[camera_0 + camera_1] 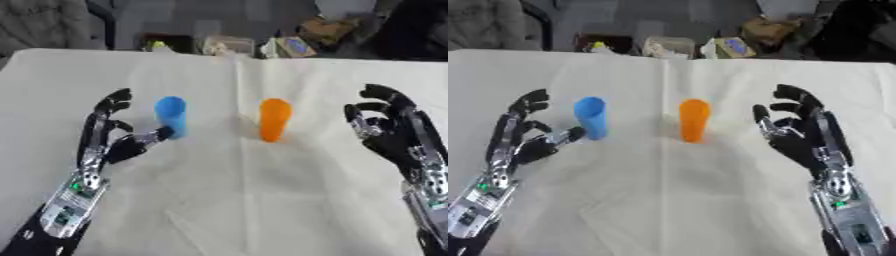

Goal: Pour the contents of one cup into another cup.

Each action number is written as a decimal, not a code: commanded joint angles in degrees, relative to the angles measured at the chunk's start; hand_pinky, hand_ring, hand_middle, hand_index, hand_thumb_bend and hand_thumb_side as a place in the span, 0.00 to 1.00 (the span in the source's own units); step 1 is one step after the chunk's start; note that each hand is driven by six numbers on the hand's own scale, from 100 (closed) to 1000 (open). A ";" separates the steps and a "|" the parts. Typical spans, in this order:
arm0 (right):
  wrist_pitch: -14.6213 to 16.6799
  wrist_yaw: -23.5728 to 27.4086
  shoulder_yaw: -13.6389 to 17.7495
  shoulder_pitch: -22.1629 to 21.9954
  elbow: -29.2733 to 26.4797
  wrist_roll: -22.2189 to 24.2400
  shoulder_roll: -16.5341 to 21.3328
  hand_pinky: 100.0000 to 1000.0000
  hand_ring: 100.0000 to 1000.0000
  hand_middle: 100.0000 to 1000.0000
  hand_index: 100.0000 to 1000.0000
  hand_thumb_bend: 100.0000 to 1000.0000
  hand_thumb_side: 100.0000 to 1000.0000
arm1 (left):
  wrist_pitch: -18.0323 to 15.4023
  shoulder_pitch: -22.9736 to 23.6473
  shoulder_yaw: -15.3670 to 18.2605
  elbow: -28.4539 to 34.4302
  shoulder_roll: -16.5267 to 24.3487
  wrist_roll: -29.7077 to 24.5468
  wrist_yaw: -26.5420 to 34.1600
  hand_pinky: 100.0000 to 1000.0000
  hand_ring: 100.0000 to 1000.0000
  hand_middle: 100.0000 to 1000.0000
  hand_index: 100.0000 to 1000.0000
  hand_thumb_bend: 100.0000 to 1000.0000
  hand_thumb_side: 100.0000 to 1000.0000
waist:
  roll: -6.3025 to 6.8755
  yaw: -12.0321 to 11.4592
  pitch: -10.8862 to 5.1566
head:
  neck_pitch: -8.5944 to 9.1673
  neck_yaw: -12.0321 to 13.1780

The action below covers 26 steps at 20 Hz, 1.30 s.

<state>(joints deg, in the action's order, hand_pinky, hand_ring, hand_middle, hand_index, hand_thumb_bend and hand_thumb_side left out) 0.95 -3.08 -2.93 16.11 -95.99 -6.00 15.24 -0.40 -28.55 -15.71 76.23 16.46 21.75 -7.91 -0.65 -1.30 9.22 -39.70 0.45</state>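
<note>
A blue cup (171, 116) stands upright on the white cloth, left of the middle. An orange cup (274, 119) stands upright a little to its right, apart from it. My left hand (112, 137) is open just left of the blue cup, fingers up, with the thumb tip reaching to the cup's lower side. My right hand (391, 131) is open to the right of the orange cup, fingers relaxed and slightly curved, a clear gap from it. What the cups hold is hidden from me.
The white cloth (227, 200) covers the table and has creases near the front. Beyond the far edge lie a dark box (166, 42), a pale container (229, 46) and some packets (293, 46).
</note>
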 commanded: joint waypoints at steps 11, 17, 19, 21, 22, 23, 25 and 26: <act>0.03 0.57 -0.35 0.84 -1.10 0.51 -0.07 0.49 0.70 0.72 0.81 0.28 0.23 | -4.33 -6.15 0.41 -12.26 -3.10 3.60 -0.25 0.44 0.79 0.74 0.85 1.00 0.33 | -0.48 1.34 -0.02 | 0.61 0.80; 0.03 0.60 -0.52 0.95 -1.06 0.69 -0.33 0.49 0.70 0.72 0.81 0.27 0.23 | -5.03 -8.41 0.83 -14.46 -3.36 4.57 -0.41 0.43 0.78 0.74 0.85 1.00 0.33 | -0.62 1.96 0.40 | 0.84 1.02; 0.04 0.62 -0.59 1.02 -1.07 0.77 -0.41 0.49 0.70 0.72 0.81 0.27 0.23 | -5.14 -9.04 0.91 -14.78 -3.37 4.86 -0.32 0.42 0.78 0.73 0.85 1.00 0.33 | -0.69 2.23 0.56 | 0.93 1.11; 0.04 0.63 -0.65 1.06 -1.07 0.84 -0.47 0.49 0.70 0.72 0.81 0.27 0.23 | -5.23 -9.60 0.90 -15.02 -3.33 4.85 -0.21 0.42 0.77 0.73 0.85 1.00 0.33 | -0.75 2.49 0.69 | 0.99 1.17; 0.04 0.64 -0.66 1.08 -1.07 0.86 -0.51 0.49 0.70 0.72 0.81 0.27 0.23 | -5.24 -9.86 0.88 -15.14 -3.31 4.76 -0.15 0.42 0.77 0.73 0.85 1.00 0.33 | -0.77 2.59 0.74 | 1.02 1.20; 0.04 0.65 -0.68 1.09 -1.06 0.88 -0.54 0.49 0.70 0.72 0.81 0.27 0.23 | -5.26 -10.14 0.86 -15.24 -3.32 4.65 -0.12 0.41 0.77 0.72 0.85 1.00 0.33 | -0.79 2.70 0.80 | 1.05 1.24; 0.04 0.67 -0.73 1.15 -1.06 0.95 -0.61 0.49 0.70 0.72 0.81 0.27 0.23 | -5.29 -10.64 0.83 -15.43 -3.38 4.44 -0.08 0.41 0.76 0.71 0.85 1.00 0.32 | -0.81 2.87 0.89 | 1.10 1.31; 0.04 0.68 -0.76 1.19 -1.05 0.98 -0.65 0.49 0.70 0.72 0.81 0.27 0.23 | -5.29 -10.84 0.82 -15.52 -3.41 4.36 -0.09 0.41 0.76 0.71 0.85 1.00 0.32 | -0.81 2.94 0.93 | 1.12 1.34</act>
<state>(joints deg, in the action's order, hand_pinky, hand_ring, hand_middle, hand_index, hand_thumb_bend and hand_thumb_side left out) 0.88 -2.88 -3.65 16.61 -95.99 -5.20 14.22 -5.57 -38.08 -15.34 60.20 12.92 26.26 -8.10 -1.49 1.61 10.90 -39.16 1.54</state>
